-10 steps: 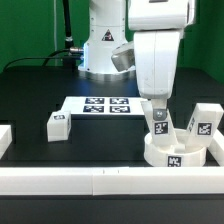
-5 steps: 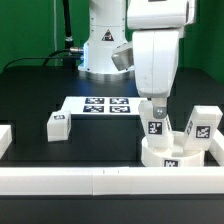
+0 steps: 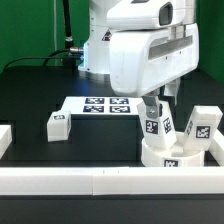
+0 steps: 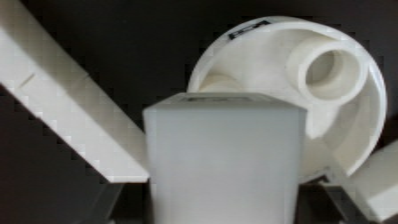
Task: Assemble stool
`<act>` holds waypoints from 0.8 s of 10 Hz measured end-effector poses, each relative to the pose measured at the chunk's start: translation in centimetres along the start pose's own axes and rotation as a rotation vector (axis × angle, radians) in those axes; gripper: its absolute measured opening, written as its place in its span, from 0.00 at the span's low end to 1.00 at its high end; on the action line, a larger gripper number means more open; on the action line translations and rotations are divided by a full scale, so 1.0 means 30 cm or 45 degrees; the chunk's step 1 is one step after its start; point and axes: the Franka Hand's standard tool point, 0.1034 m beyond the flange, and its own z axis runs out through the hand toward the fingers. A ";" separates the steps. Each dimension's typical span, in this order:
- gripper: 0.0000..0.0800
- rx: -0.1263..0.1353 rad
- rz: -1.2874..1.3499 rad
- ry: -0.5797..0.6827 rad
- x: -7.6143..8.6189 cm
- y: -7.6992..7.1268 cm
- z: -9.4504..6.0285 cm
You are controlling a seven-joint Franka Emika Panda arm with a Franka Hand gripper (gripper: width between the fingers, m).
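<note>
Jaws grip leg (image 3: pixel 156 126) over seat (image 3: pixel 196 155) against rail (image 3: pixel 90 181).

I count one round seat (image 3: pixel 160 155) on the counter (image 3: pixel 30 95). There are three legs: the loose leg (image 3: pixel 58 126) at 9 o'clock, the standing leg (image 3: pixel 200 124) at the seat's 3 o'clock, and the middle leg (image 3: pixel 158 125) toward its 10 o'clock. One marker board (image 3: pixel 100 105) sits at 12 o'clock, carrying four tags. I can see three stretches of the border rails (image 3: pixel 100 180).

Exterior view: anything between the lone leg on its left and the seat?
Bare table between leg and seat in the exterior view; marker board sits behind.
</note>
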 end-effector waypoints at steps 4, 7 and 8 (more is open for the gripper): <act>0.42 0.005 0.386 0.013 0.007 -0.005 0.001; 0.42 0.014 0.761 0.018 0.016 -0.016 0.002; 0.42 0.021 0.970 0.024 0.040 -0.041 0.004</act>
